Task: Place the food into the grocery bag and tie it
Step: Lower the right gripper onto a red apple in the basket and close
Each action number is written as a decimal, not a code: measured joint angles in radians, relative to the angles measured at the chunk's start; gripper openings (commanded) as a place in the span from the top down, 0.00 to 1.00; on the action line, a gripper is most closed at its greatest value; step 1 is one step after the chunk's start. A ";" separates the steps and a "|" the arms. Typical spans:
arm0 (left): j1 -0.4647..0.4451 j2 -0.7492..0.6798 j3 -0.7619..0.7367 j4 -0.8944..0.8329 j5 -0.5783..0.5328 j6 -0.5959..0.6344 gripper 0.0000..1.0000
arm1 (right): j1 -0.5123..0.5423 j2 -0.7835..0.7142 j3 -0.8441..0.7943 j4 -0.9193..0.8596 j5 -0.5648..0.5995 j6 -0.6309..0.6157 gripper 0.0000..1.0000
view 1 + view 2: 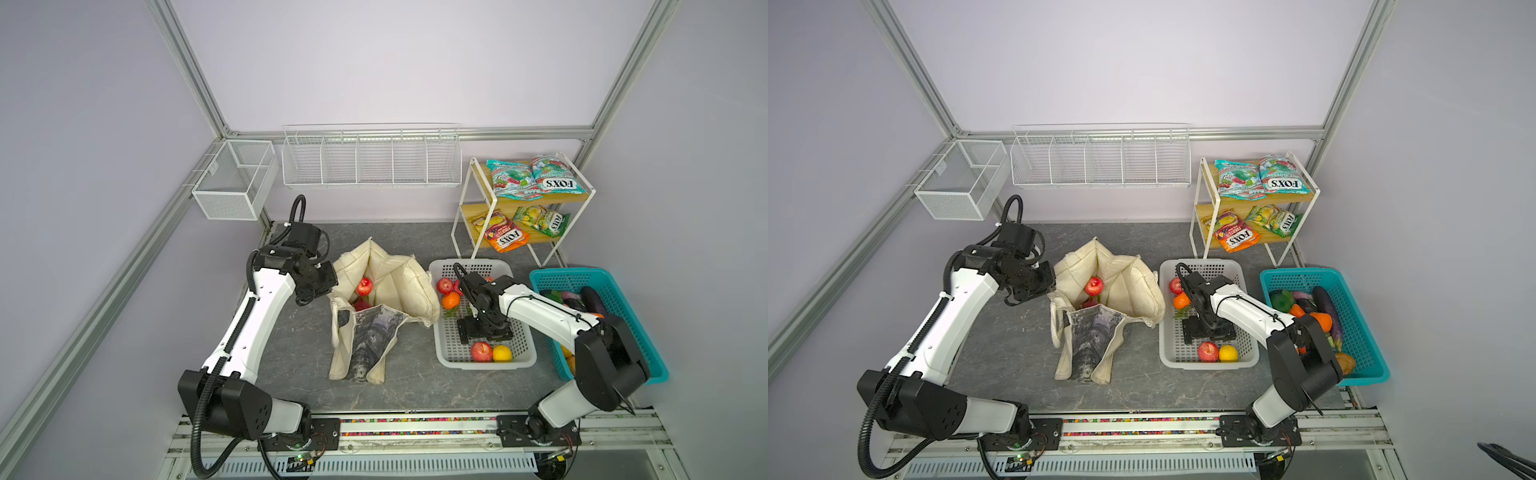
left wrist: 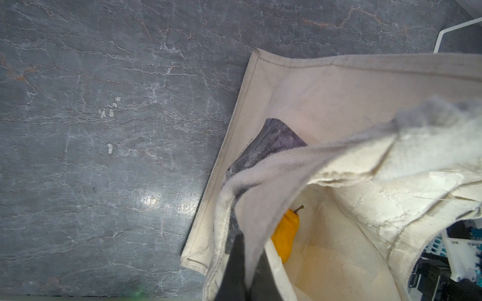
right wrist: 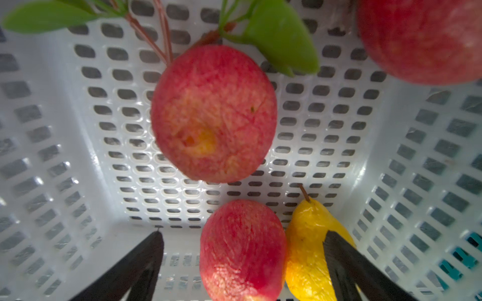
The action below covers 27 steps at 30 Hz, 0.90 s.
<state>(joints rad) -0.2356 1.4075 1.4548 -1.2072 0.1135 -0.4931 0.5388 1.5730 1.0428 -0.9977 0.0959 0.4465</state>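
Apple [image 3: 242, 250] by the basket's [image 3: 65, 156] front edge sits between the right gripper's [image 3: 243, 234] spread fingers [image 3: 146, 260]; left gripper [image 2: 245, 265] pinches the bag [image 2: 326, 99] rim.

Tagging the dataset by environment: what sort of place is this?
Probably a lab robot cell staged as a grocery corner: an aluminium extrusion frame, a white wire-and-wood shelf rack holding teal-and-red FOX'S packets, and a white perforated plastic basket of toy fruit beside a cream canvas tote bag.

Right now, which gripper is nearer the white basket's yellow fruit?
Right. The right gripper hangs open in the white basket, just above the yellow fruit; the left gripper is farther off, shut on the grocery bag.
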 measured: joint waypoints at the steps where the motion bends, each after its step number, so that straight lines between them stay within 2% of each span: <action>1: 0.000 0.001 0.002 0.000 0.000 0.000 1.00 | 0.000 0.000 -0.002 0.003 -0.005 -0.003 0.01; 9: 0.000 0.003 0.007 -0.002 0.000 0.000 1.00 | 0.000 0.000 -0.021 0.031 -0.042 -0.021 0.00; 18: 0.000 -0.003 0.006 -0.003 0.000 0.000 1.00 | 0.000 0.000 -0.054 0.040 -0.044 -0.028 0.05; 27: 0.000 -0.030 -0.006 -0.003 0.000 0.001 1.00 | -0.001 0.000 -0.086 0.061 -0.047 -0.027 0.30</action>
<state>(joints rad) -0.2356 1.3777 1.4490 -1.2098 0.1135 -0.4923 0.5381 1.5730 0.9565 -0.9367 0.0494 0.4191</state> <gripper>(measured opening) 0.047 0.737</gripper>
